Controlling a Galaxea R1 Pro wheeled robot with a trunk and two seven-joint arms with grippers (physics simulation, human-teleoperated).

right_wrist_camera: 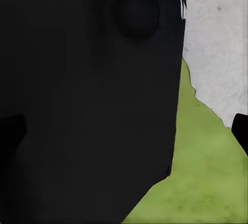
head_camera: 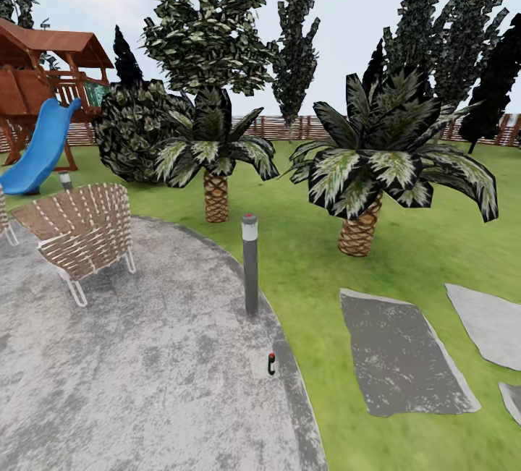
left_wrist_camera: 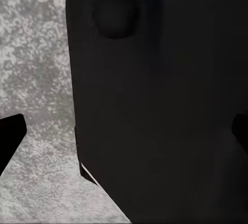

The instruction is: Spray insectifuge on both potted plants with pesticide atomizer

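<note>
- Head view: the pesticide atomizer (head_camera: 271, 363) is being shown as a small dark bottle standing upright on the grey paved patio (head_camera: 145, 384), close to the patio's curved edge.
- A tall grey bollard lamp (head_camera: 250, 265) is being seen standing just behind the atomizer, at the same edge of the paving.
- A woven lounge chair (head_camera: 83, 232) is being seen resting on the patio, well apart from the atomizer, to the left.
- Green lawn (head_camera: 318, 268) is being shown lying beyond the paving, with grey stepping stones (head_camera: 401, 359) set into it at the right.
- Two scaly-trunked palms (head_camera: 213, 160) are being seen standing on the lawn behind the lamp, the larger one (head_camera: 383, 160) nearer the stepping stones.
- A wooden play tower with a blue slide (head_camera: 40, 149) is being seen at the far left, and a brown slatted fence (head_camera: 289, 127) is being seen running along the back.
- Left wrist view: a dark body is being shown over mottled grey paving (left_wrist_camera: 36, 53); whether the left jaws are open or closed cannot be told.
- Right wrist view: a dark body is being shown over grass (right_wrist_camera: 201, 182) and pale paving (right_wrist_camera: 217, 38); the state of the right jaws cannot be told either.
</note>
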